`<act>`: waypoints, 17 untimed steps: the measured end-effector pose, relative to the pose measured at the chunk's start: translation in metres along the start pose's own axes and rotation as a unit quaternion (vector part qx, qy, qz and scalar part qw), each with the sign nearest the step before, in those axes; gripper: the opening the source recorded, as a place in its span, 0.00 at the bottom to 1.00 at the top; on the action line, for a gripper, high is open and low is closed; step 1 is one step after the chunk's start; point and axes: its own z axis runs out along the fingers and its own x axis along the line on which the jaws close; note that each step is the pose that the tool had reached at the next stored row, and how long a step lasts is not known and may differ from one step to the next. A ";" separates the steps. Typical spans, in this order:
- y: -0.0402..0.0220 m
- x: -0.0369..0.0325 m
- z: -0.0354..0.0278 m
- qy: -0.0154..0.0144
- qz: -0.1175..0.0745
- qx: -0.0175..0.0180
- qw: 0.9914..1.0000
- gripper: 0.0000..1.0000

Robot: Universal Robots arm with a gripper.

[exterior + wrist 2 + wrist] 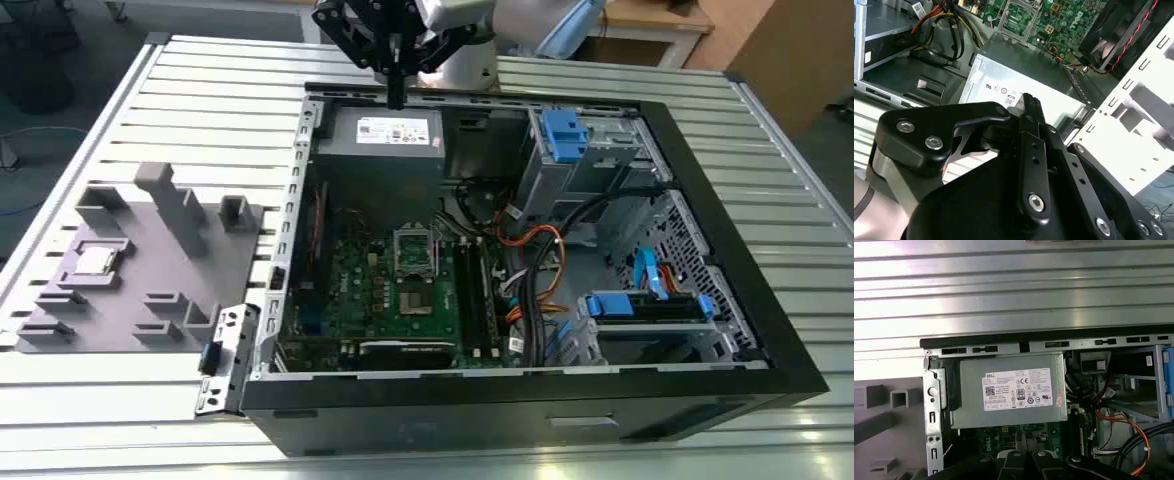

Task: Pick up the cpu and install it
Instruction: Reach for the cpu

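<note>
Underneath, a ribbed metal table (200, 100), with an open black computer case (534, 405) on its side toward the exterior view's right. Left of the case, flat on the table, a grey moulded tray (160, 270) with upright pegs and blocks. Inside the case, at the far end, a large grey box (387, 150) with a white label, the same box (971, 400) plain in the first wrist view. Nearer, on the case floor, a green circuit board (354, 290). Over the far rim of the case, just above the labelled box, a black gripper (396, 100) pointing down, jaws pressed together with nothing between them; in the second wrist view, the gripper (1030, 102) close over the box. Mid-board, a shiny rectangular socket frame (416, 255). Smallest, the cpu (94, 260): a pale square chip in a pocket on the left part of the tray, well apart from the gripper.
</note>
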 end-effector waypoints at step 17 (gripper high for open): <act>-0.0005 0.0064 -0.0002 -0.001 0.000 0.000 1.000 0.11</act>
